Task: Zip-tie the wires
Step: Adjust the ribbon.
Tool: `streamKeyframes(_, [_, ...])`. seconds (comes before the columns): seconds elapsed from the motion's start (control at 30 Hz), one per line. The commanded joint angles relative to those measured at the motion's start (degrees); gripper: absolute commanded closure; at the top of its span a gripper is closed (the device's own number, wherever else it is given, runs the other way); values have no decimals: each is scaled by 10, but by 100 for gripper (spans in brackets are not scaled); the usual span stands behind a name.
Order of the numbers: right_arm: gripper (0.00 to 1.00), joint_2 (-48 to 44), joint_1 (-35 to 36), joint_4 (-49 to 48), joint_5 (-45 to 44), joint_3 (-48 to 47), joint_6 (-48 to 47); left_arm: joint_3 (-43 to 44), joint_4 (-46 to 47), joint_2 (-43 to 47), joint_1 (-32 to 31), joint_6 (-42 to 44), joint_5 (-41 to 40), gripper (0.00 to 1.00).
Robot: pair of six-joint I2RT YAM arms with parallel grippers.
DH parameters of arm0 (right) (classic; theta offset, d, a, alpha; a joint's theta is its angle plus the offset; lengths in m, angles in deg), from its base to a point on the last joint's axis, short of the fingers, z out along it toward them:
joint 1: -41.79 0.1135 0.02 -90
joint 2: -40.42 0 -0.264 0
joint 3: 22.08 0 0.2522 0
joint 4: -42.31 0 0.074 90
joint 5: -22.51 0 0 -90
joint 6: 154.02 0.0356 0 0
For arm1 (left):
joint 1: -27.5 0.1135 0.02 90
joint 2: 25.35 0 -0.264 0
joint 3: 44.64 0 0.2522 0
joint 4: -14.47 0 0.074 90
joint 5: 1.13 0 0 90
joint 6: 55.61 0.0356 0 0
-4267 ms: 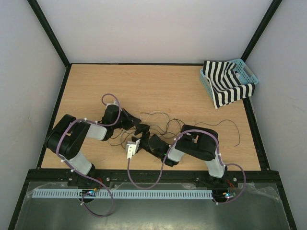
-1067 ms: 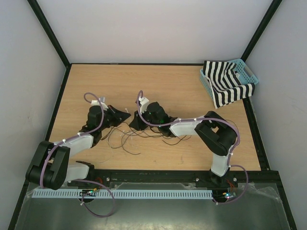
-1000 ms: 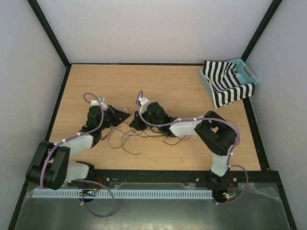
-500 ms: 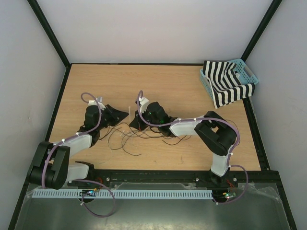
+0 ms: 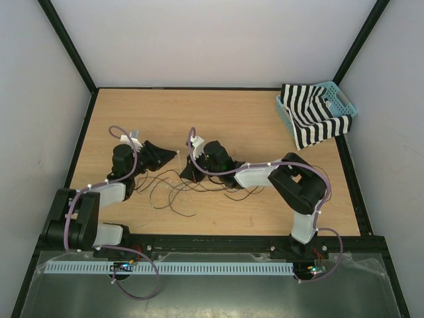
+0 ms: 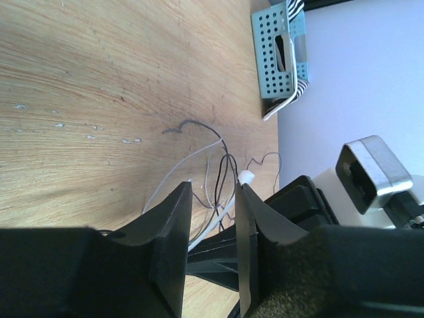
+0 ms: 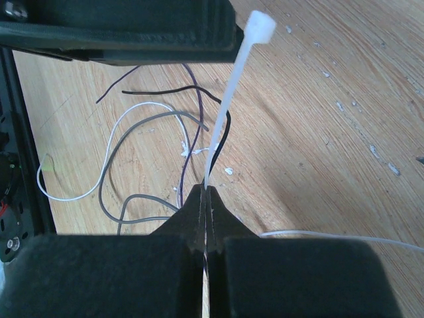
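The wires (image 5: 173,192) lie as thin black and pale loops on the wooden table between the two arms; they also show in the wrist views (image 7: 142,119) (image 6: 227,162). A white zip tie (image 7: 228,99) stands up from my right gripper (image 7: 207,189), which is shut on its strap, head uppermost. In the top view the right gripper (image 5: 186,173) sits over the wires. My left gripper (image 5: 172,156) is just left of it, jaws apart. In the left wrist view the zip tie (image 6: 246,177) shows beyond the open left gripper (image 6: 213,189), with nothing pinched.
A blue basket (image 5: 346,103) holding a black-and-white striped cloth (image 5: 308,122) stands at the back right corner; the basket (image 6: 278,56) also shows in the left wrist view. Black frame posts and white walls border the table.
The left gripper has opened, let go of the zip tie and drawn back slightly left. The right gripper has shut on the zip tie's strap and holds it upright.
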Motion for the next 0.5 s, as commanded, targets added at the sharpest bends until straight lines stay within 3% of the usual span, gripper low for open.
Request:
streamKeyframes(0.0, [100,8,-3,-1,22,-16,-10,22,75,-52,3,-2,74,67])
streamKeyframes(0.2, [100,11,-4,0,28,-18,-9,30,165,-105,2,-32,104,73])
streamKeyframes(0.47, [100,14,-11,3,31,-20,-6,41,177,-113,-7,-33,120,80])
